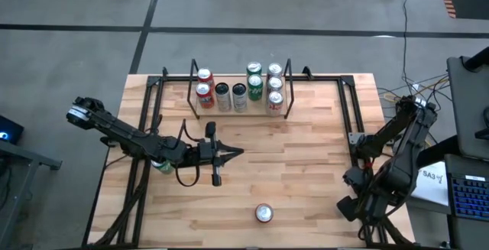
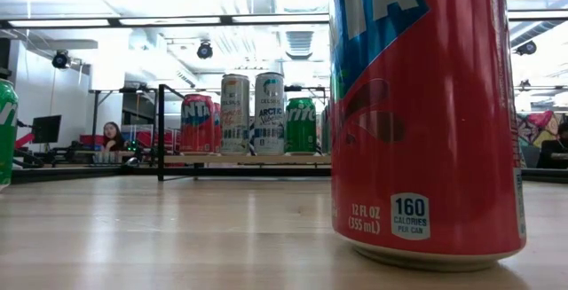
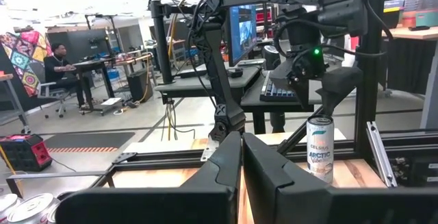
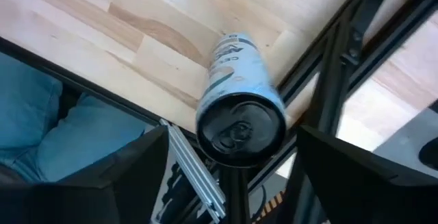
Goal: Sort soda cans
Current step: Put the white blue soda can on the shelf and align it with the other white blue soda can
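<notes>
From above, eight soda cans [image 1: 238,91] stand in a black wire rack [image 1: 192,89] at the table's [image 1: 306,173] far edge, a lone red can [image 1: 264,213] stands well in front of the rack, the left gripper [image 1: 234,154] lies clenched and empty between rack and red can, and the right gripper sits off toward the table's right edge, hidden under its arm. At table height that red Fanta can [image 2: 426,113] looms close, with the racked cans behind it. The left wrist view shows a white Celsius Arctic Vibe can [image 3: 319,148] upright by the frame under the right arm, and the right wrist view shows the right gripper [image 4: 226,176] spread around that can, its fingers [image 4: 137,176] apart from it.
</notes>
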